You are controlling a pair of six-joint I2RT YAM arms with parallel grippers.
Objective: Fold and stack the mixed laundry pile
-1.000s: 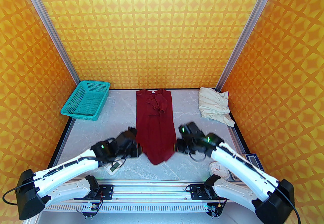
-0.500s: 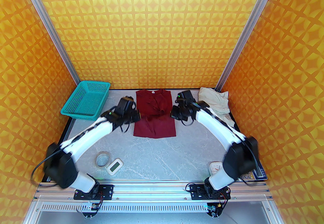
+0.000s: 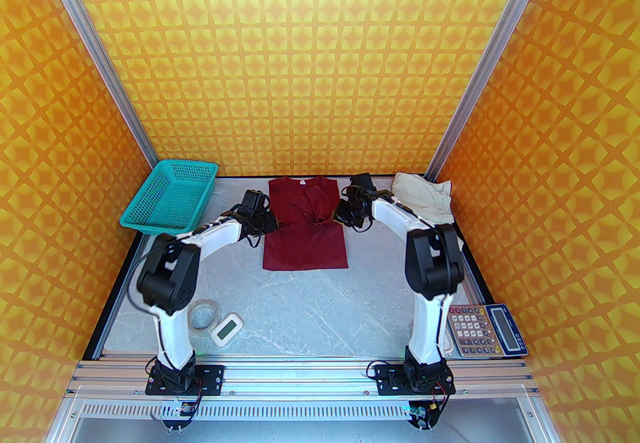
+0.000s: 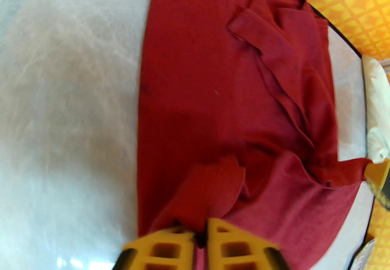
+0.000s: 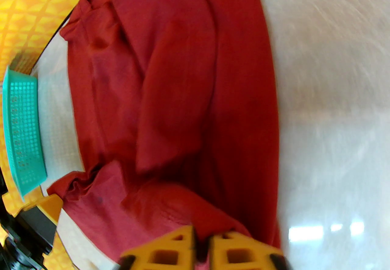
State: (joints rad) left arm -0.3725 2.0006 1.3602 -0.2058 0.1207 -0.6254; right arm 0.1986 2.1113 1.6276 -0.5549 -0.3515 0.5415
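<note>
The dark red T-shirt (image 3: 305,243) lies at the far middle of the table, its lower half folded up over the chest. My left gripper (image 3: 272,223) sits at the fold's left edge. In the left wrist view its yellow fingers (image 4: 170,246) stand close together with a corner of red hem (image 4: 210,189) pinched between them. My right gripper (image 3: 337,221) is at the right edge, and its fingers (image 5: 237,247) are closed the same way on red cloth (image 5: 213,217). The cream piece (image 3: 425,203) lies crumpled in the far right corner, apart from both grippers.
A teal mesh basket (image 3: 170,203) stands at the far left corner. Near the front edge are a tape roll (image 3: 202,315), a small white device (image 3: 226,328) and, on the right, a calculator (image 3: 487,331). Patterned walls close in three sides.
Both grippers carried the shirt's lower hem from the near side up toward the collar, folding the shirt in half. The arms now reach out to the far side.
</note>
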